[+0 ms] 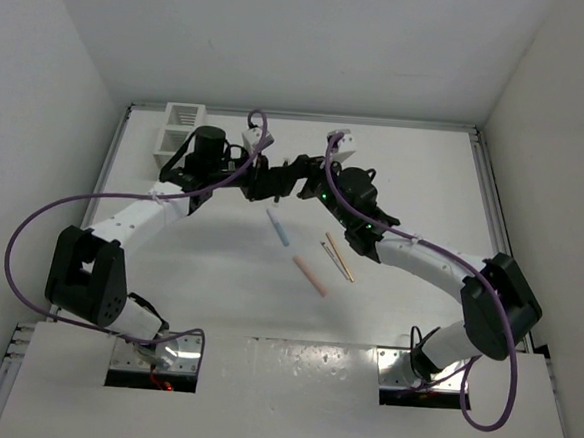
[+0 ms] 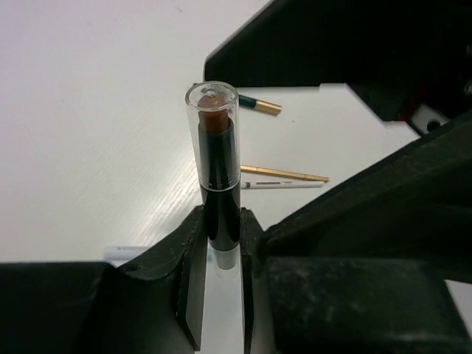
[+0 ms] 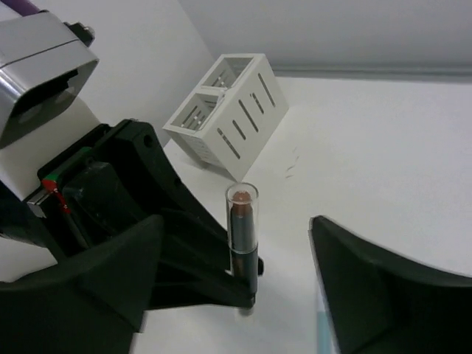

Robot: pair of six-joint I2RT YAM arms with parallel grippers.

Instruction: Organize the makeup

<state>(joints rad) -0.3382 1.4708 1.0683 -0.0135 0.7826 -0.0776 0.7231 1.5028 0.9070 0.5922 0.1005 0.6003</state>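
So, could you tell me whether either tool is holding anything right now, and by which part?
The left tool grips a dark clear-capped makeup stick near its lower end; the open right tool holds nothing.

No legible text, brand, number or sign in any view. You can see a dark mark along the barrel of the white pencil (image 2: 284, 184), just beyond the clear-capped stick (image 2: 219, 177), but it is too small to read.

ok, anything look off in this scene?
Nothing damaged or spilled. A light blue stick, a salmon pink stick and thin tan sticks lie scattered askew mid-table, outside the white slatted box. Left end effector grips a dark clear-capped stick upright.
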